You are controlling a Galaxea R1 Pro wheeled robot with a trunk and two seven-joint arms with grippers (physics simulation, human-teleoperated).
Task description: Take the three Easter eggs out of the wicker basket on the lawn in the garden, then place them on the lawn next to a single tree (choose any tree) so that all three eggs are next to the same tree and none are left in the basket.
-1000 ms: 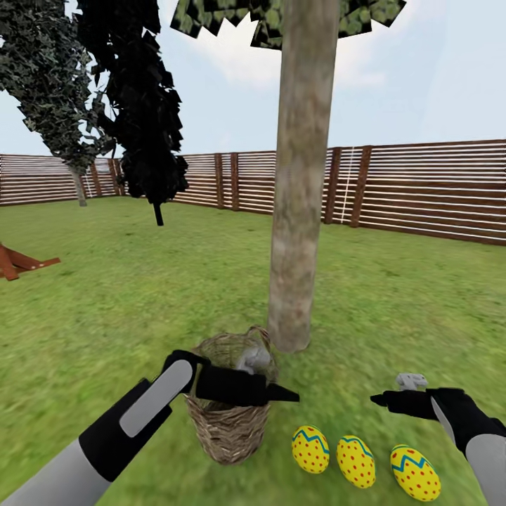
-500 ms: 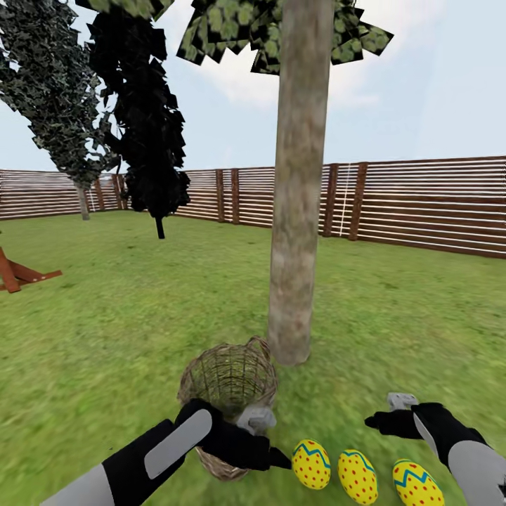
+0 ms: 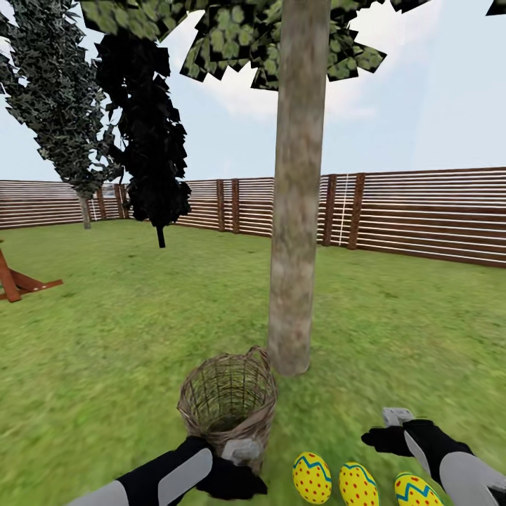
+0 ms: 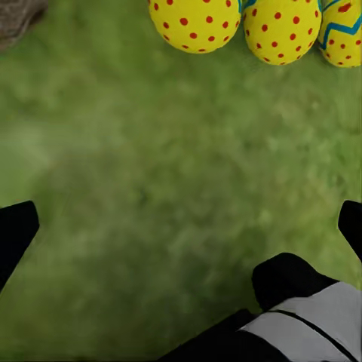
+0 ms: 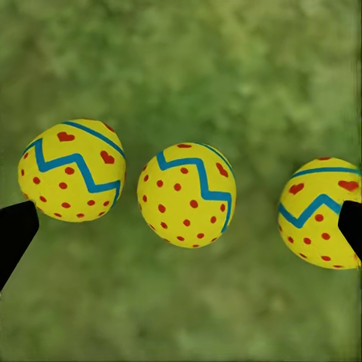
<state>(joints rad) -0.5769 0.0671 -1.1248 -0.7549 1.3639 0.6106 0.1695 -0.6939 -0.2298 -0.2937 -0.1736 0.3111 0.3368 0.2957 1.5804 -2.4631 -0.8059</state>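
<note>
In the head view the left hand sits at about 6 o'clock, low against the near side of the wicker basket, a grey part of it touching the weave. In the left wrist view its two black fingertips stand far apart at the edges with only grass between them, so this hand is spread and holds nothing.

The right hand hovers at about 4 o'clock, above the row of eggs. In the right wrist view its fingertips are likewise wide apart, the three Easter eggs lying on the grass below them, none touched; this hand is spread too.

The eggs lie side by side in a line on the lawn, from 6 toward 5 o'clock, just to the right of the basket and near the foot of the tree. The left wrist camera catches them from the other side, close together.

The basket stands upright, its woven inside showing nothing but wicker, one loop handle at the far rim almost against the trunk.

Farther off, at 9 o'clock, lies a reddish wooden frame. At 11 o'clock stands a black-foliage tree, with a grey-green tree beside it. A slatted wooden fence closes the garden from 9 to 3 o'clock.
</note>
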